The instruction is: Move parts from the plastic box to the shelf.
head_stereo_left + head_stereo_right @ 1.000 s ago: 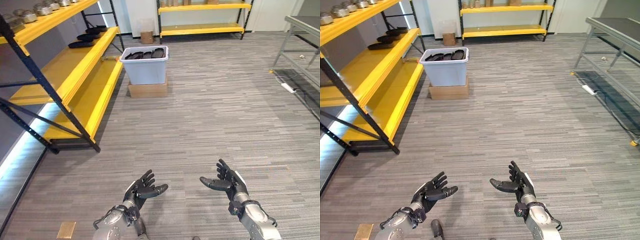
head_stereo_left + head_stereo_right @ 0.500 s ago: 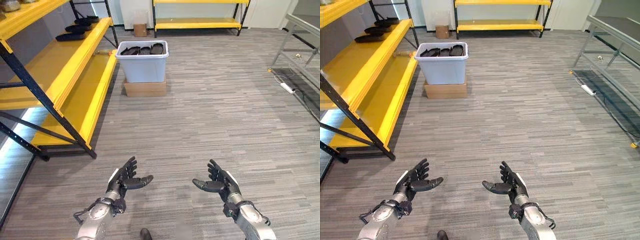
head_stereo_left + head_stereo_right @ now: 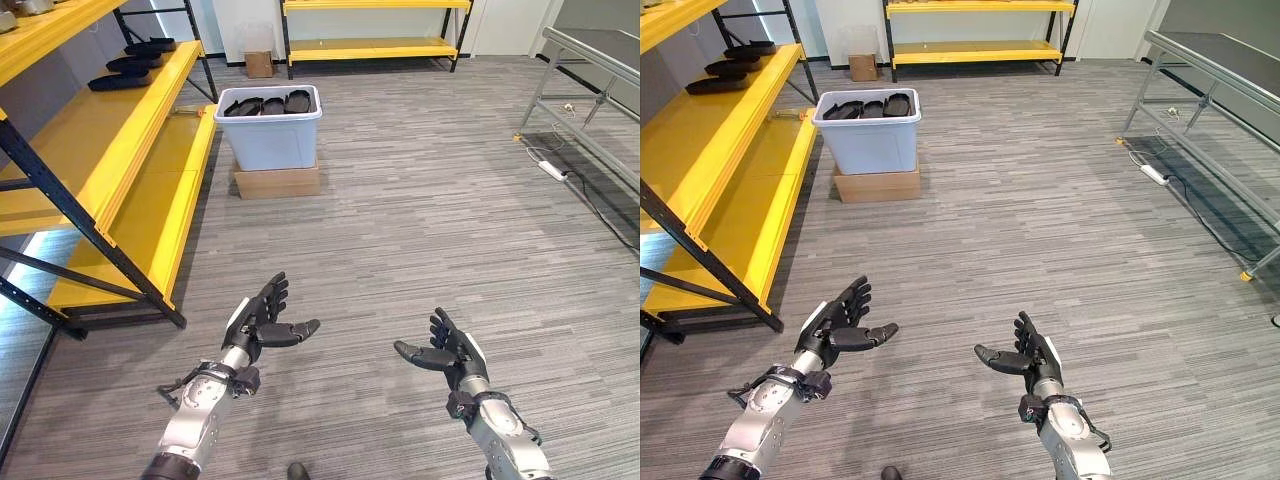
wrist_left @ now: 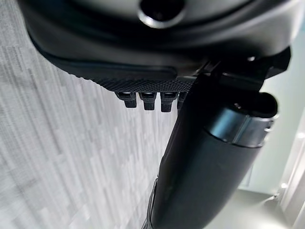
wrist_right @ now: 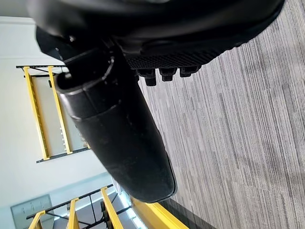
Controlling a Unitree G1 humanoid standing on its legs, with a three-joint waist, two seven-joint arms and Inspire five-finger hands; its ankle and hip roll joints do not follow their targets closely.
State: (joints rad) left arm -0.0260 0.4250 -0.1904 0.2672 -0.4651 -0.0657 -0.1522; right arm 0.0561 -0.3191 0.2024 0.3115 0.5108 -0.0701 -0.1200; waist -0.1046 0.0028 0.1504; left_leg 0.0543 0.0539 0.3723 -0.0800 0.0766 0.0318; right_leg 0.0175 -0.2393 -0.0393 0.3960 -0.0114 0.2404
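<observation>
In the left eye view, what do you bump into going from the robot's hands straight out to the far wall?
Left robot hand and right robot hand, both open and empty → bare grey carpet → cardboard box → plastic box of dark parts on top of it → far yellow shelf.

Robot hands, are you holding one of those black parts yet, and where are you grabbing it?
No, nothing is held. The left hand and right hand are open above the floor. The black parts lie in the plastic box.
</observation>
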